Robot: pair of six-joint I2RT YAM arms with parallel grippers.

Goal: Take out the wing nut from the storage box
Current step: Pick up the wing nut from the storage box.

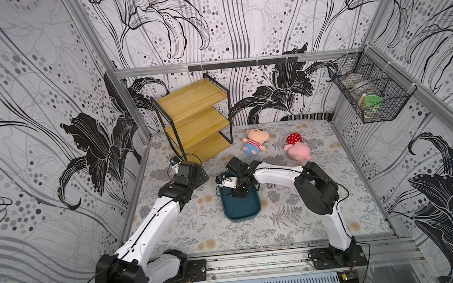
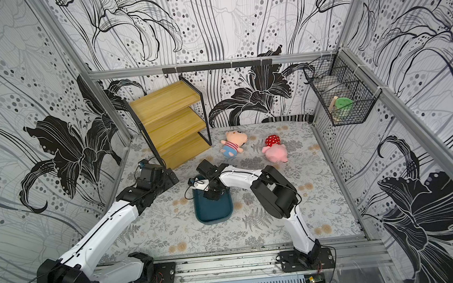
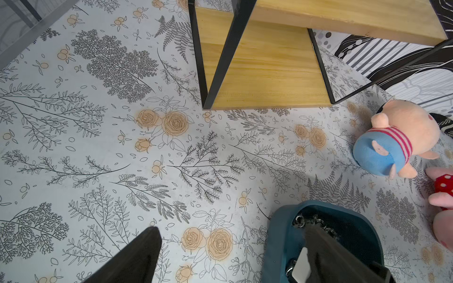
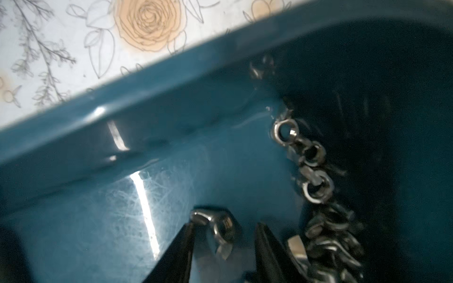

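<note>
Presently the right gripper (image 4: pixel 225 225) is seen lowered into the storage box (image 4: pixel 171 80), with its two dark fingers (image 4: pixel 179 252) parted about halfway and set on either side of a single wing nut (image 4: pixel 221 227) lying on the box floor. One finger seems to touch a wing of that nut, though this is left uncertain by the blur. A clear gap is kept at the other finger, so nothing is clamped. A heap of further nuts (image 4: pixel 316 188) is piled just beside it, in the shadowed part of the floor. In both top views the storage box (image 1: pixel 242 212) (image 2: pixel 212 214) is shown lying on the floral table cover (image 1: pixel 297 225) between the two arms, with the right gripper over its far end. The left gripper (image 3: pixel 232 247) is held spread wide and empty above the cover, near the wooden shelf (image 1: pixel 195 117). Two plush toys (image 1: pixel 255 142) are seen beyond the box, well apart from it.
</note>
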